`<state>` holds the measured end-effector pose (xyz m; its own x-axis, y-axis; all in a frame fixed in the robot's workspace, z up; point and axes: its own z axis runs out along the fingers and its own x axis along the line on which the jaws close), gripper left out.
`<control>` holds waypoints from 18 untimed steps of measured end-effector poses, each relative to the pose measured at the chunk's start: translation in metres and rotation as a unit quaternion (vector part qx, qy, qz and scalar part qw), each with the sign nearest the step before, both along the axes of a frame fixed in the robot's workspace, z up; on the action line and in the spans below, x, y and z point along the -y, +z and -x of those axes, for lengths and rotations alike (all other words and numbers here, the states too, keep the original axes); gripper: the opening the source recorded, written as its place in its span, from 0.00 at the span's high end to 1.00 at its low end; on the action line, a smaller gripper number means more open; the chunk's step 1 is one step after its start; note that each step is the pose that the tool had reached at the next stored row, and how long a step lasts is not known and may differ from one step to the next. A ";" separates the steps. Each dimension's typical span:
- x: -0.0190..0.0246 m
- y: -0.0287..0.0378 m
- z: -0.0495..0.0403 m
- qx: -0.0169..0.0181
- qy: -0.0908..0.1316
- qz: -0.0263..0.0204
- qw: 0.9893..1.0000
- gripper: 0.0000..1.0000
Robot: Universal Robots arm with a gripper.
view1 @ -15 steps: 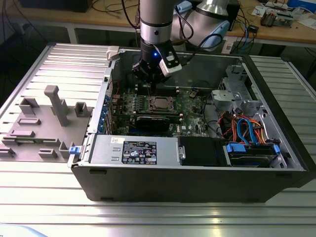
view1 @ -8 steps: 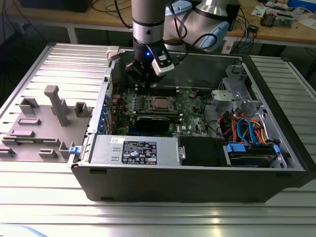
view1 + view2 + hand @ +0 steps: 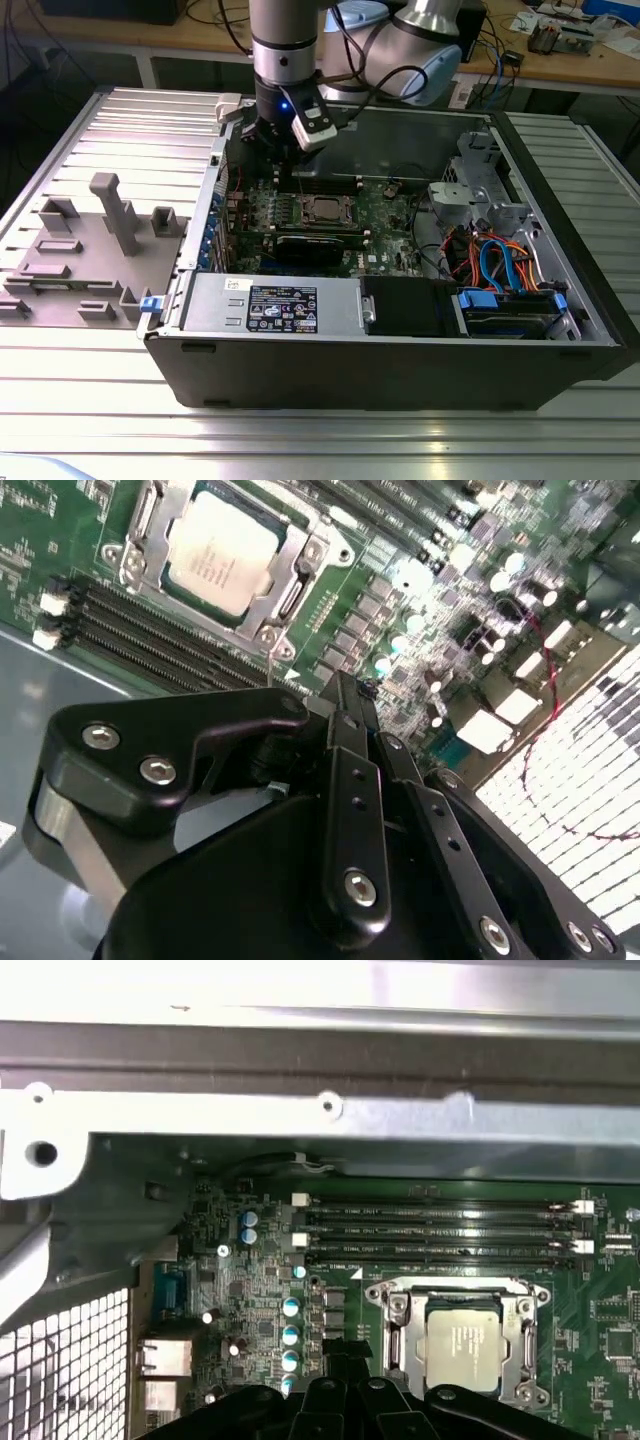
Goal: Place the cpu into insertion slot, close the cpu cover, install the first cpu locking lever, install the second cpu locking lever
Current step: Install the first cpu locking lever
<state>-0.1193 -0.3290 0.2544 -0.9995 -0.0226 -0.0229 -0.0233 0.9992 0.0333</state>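
Observation:
The cpu lies flat in the insertion slot on the green board, silver-grey top up, in both wrist views. The cpu cover lies down around it as a silvery frame and hides most of the slot. A thin metal lever runs along one edge of the frame. My gripper hangs above the board's rear corner at the exterior view's left, off to the side of the cpu. Its black fingers meet at the tip with nothing between them.
Long dark memory slots run beside the socket. A black graphics card lies in front of it, and the power supply sits along the case front. Cabled drive bays are at the exterior view's right. A grey fixture stands outside the case.

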 end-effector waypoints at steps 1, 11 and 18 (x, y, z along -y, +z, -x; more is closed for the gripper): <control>-0.0037 -0.0001 0.0002 0.000 0.001 0.000 1.000 0.89; -0.0158 0.0011 -0.0037 0.000 0.001 0.001 1.000 0.89; -0.0166 0.0011 -0.0142 0.000 0.001 0.001 1.000 0.89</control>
<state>-0.1051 -0.3124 0.2555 -0.9994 -0.0254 -0.0230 -0.0262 0.9991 0.0319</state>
